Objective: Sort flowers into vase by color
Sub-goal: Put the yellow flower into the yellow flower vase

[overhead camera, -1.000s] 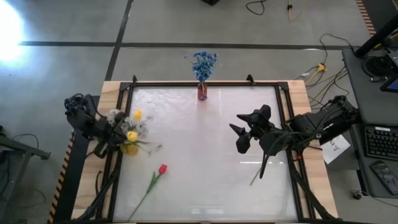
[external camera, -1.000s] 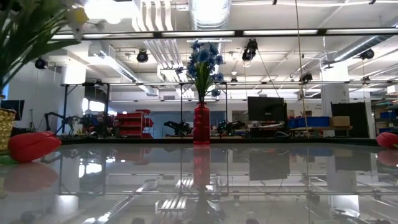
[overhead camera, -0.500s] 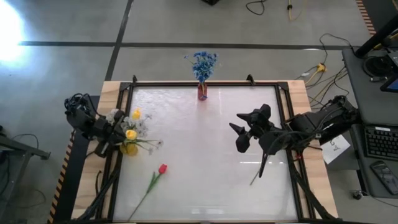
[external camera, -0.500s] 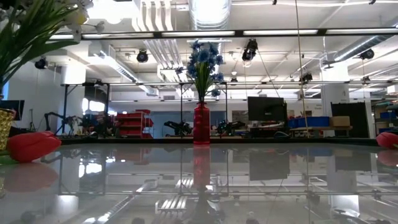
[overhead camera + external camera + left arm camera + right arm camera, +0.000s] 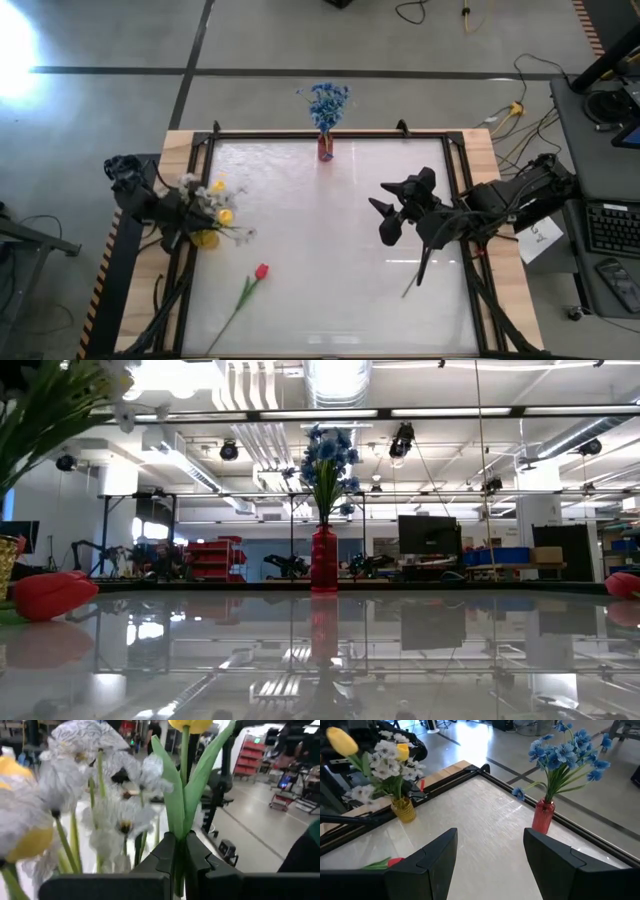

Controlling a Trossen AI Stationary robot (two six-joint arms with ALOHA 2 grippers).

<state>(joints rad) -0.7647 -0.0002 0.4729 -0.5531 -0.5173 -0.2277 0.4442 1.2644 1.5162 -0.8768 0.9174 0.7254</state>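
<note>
1. At the table's left edge, I had the left gripper clenched on a green-stemmed yellow tulip, above the small amber glass vase of white sprays.
2. My right gripper waited, jaws apart, holding nothing.
3. Judged next: lower the stem in, then fetch the red-pink tulip lying near the front.

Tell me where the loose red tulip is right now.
In the high view the red tulip lies flat on the table's near-left part, apart from both grippers, just below the yellow vase of white and yellow flowers.
</note>
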